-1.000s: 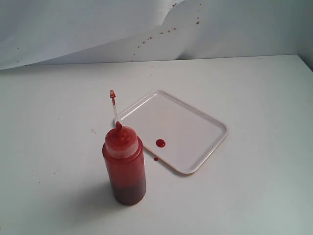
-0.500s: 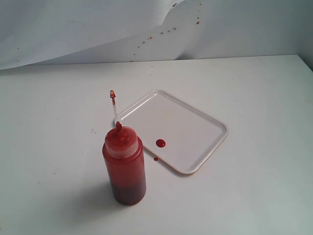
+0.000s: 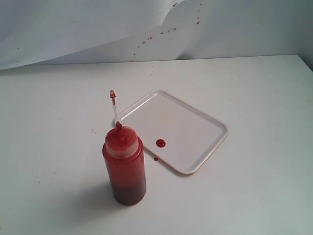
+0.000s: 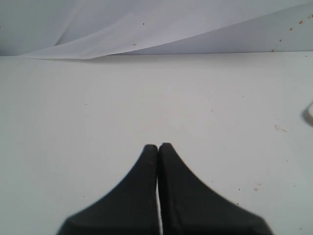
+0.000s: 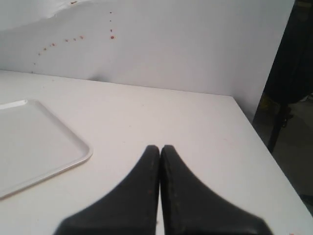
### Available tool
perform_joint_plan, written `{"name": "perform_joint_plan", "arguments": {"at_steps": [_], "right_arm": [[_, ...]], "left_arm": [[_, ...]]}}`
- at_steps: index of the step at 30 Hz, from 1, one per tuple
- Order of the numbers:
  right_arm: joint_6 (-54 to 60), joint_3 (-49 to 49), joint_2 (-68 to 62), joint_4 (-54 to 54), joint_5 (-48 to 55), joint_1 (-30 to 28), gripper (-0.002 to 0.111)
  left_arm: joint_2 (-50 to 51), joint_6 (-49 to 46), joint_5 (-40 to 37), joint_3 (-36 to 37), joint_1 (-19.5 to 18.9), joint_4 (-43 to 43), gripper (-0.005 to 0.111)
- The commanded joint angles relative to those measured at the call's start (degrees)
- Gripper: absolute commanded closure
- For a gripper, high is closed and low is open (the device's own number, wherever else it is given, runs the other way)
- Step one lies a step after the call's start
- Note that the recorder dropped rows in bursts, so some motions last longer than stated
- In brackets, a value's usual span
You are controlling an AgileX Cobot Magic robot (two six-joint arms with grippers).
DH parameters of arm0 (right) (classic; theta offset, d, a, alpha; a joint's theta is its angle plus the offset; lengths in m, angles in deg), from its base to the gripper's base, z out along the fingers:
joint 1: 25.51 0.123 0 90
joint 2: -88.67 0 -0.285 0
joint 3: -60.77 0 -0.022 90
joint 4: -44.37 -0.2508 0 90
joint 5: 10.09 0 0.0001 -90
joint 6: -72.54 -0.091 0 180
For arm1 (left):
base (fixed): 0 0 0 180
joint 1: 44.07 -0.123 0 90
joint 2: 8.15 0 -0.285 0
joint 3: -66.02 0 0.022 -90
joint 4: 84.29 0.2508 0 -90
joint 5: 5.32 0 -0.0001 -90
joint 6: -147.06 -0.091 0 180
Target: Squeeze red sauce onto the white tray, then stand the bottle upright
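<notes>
Translucent red-tinted plastic squeeze bottle (image 3: 124, 169): upright on the white tabletop (image 3: 254, 196), just beside the glossy white plastic tray (image 3: 195, 120), nozzle uncapped, so a knock could tip and spill it. Dark-red sauce (image 3: 160, 143): one round drop in the tray, a smaller one at its rim, on or off unclear. Black pair, left pincer (image 4: 158, 147) and right pincer (image 5: 160, 148): each pressed together, empty, absent from the wide view.

Left pincer (image 4: 158, 147) and right pincer (image 5: 160, 148) both closed, holding nothing.
</notes>
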Motion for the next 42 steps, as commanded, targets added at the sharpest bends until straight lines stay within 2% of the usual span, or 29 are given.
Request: {"name": "perform_joint_plan", "arguments": {"at_steps": [1, 5, 42], "right_arm": [[-5.1, -0.2, 0.4, 0.4, 3.0, 0.8, 0.108], [-6.3, -0.2, 0.4, 0.5, 6.0, 0.8, 0.108], [-6.3, -0.2, 0.4, 0.5, 6.4, 0.8, 0.108]], "left_arm": [[-0.3, 0.1, 0.1, 0.3, -0.1, 0.3, 0.107], [-0.3, 0.0, 0.1, 0.3, -0.1, 0.3, 0.107], [-0.3, 0.1, 0.1, 0.3, -0.1, 0.3, 0.107]]}}
